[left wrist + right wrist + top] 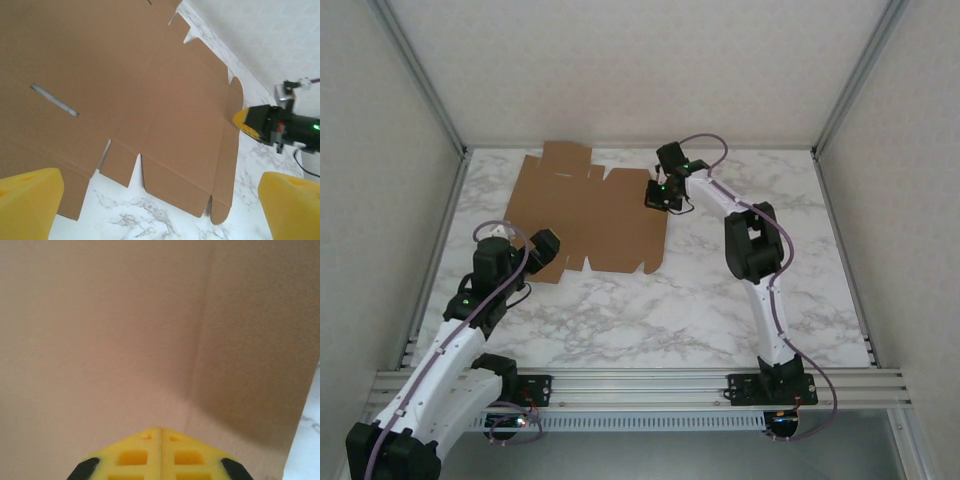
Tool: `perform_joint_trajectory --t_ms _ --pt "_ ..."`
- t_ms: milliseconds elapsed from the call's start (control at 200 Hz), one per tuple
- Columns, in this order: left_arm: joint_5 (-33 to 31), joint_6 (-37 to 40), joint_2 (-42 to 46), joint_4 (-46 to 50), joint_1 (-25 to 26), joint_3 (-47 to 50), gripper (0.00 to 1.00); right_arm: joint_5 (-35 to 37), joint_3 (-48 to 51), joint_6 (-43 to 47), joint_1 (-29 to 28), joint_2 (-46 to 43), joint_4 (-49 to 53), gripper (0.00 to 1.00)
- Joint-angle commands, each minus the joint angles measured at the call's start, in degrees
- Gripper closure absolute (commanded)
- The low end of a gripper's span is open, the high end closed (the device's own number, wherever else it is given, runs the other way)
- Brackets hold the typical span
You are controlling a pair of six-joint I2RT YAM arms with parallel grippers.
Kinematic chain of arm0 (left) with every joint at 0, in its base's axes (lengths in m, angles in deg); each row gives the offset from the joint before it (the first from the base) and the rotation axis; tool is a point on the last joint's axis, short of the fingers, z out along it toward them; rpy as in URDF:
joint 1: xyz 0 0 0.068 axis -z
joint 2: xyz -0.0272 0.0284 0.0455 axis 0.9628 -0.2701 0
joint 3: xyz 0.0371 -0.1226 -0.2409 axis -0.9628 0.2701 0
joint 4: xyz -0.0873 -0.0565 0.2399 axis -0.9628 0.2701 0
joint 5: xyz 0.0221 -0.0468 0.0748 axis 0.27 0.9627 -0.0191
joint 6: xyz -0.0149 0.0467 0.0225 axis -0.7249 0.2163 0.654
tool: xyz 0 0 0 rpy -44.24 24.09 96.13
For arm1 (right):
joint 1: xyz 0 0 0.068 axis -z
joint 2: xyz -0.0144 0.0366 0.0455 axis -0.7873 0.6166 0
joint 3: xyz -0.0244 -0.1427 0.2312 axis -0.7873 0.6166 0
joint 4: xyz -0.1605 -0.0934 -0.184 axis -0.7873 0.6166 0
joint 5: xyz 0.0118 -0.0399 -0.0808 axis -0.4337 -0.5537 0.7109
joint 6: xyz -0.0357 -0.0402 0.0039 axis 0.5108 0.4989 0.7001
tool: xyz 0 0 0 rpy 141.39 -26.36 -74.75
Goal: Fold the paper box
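Observation:
The paper box (590, 210) lies flat and unfolded on the marble table (710, 300), a brown die-cut sheet with tabs along its near edge. My left gripper (546, 248) hovers at the sheet's near left corner, open; in the left wrist view its yellow fingers (27, 200) stand wide apart over the sheet's (150, 85) tabs with nothing between them. My right gripper (660, 196) is shut at the sheet's right edge. Its yellow tip (242, 120) touches the side flap. In the right wrist view the closed fingers (161, 450) point down at bare cardboard (125, 330).
White walls and aluminium frame posts (420, 80) enclose the table on three sides. A metal rail (650, 385) runs along the near edge with both arm bases on it. Bare marble lies in front of the sheet (150, 215).

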Motion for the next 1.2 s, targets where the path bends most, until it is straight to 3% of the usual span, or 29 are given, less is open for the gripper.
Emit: perform_joint_trajectory --t_ms 0,135,250,531,681,836,961,1051,1192 --pt "3.1 -0.6 0.2 0.3 0.5 0.1 0.02 4.5 -7.0 -2.8 0.0 4.5 8.6 1.00" --pt "3.8 0.0 -0.1 0.1 0.5 -1.0 0.03 7.7 -12.4 -3.1 0.0 8.9 13.9 1.00" --pt "1.3 0.4 -1.4 2.5 0.6 -2.8 0.03 12.3 -7.9 -3.1 -0.1 6.4 13.4 1.00" --pt "3.0 -1.3 -9.6 0.0 0.6 -3.0 0.03 15.8 22.8 -9.0 1.5 -12.1 -1.2 1.00" --pt "3.3 -1.5 -16.6 -2.7 3.2 -4.2 0.04 15.2 40.0 -13.0 0.5 -22.8 -8.0 1.00" --pt "1.4 -1.5 -21.9 -3.6 6.6 -6.8 0.04 13.5 55.1 -16.1 -4.9 -32.4 -13.3 1.00" --pt "-0.1 -1.5 -24.2 -3.9 7.3 -8.4 0.04 11.7 60.4 -15.7 -13.0 -36.7 -15.6 1.00" --pt "-0.7 -1.5 -25.5 -3.9 7.4 -9.7 0.04 11.6 59.8 -14.2 -18.3 -38.2 -14.8 0.92" --pt "-0.4 -1.4 -26.7 -3.6 7.4 -11.7 0.04 12.2 60.4 -13.2 -18.9 -45.8 -16.0 0.54"
